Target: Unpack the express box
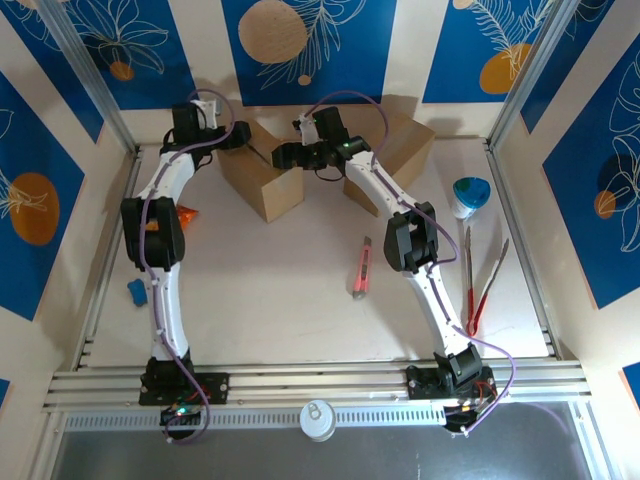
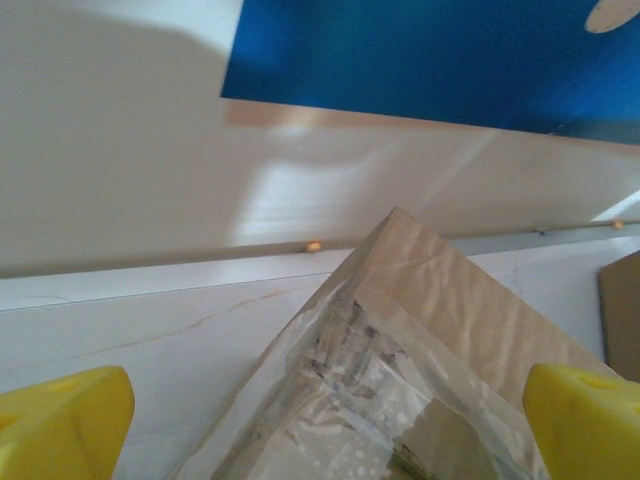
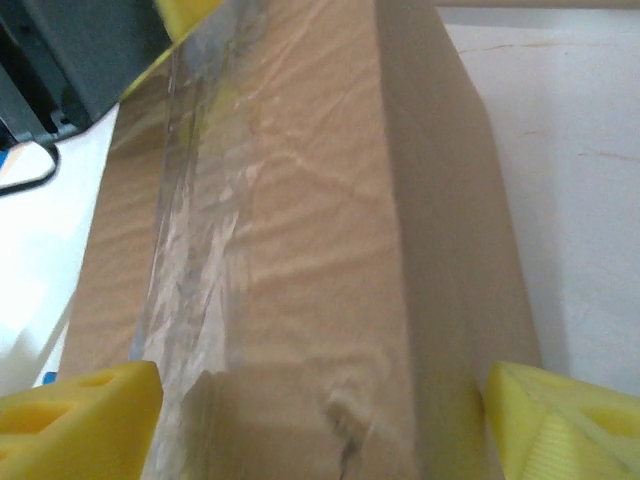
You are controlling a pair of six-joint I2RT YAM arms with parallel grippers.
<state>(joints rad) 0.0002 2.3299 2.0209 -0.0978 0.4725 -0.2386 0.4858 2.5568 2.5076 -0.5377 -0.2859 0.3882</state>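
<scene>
The taped express box (image 1: pixel 262 185) stands at the upper centre of the counter (image 1: pixel 280 300), close to the back wall. Clear tape (image 3: pixel 195 230) runs along its brown top.

The left pincer (image 1: pixel 232 137) hangs over the box's upper left corner. In the left wrist view its yellow fingertips (image 2: pixel 60 425) stand wide open, with the taped corner (image 2: pixel 420 330) between them and untouched.

The right pincer (image 1: pixel 285 155) sits at the box's right end. In the right wrist view it is spread astride the box (image 3: pixel 300 250), each yellow fingertip (image 3: pixel 565 425) right against a side. I cannot tell whether it clamps.

A second cardboard box (image 1: pixel 405 140) stands to the upper right. A red utility knife (image 1: pixel 361 268) lies mid-counter, and tongs (image 1: pixel 478 285) lie at the right.
</scene>
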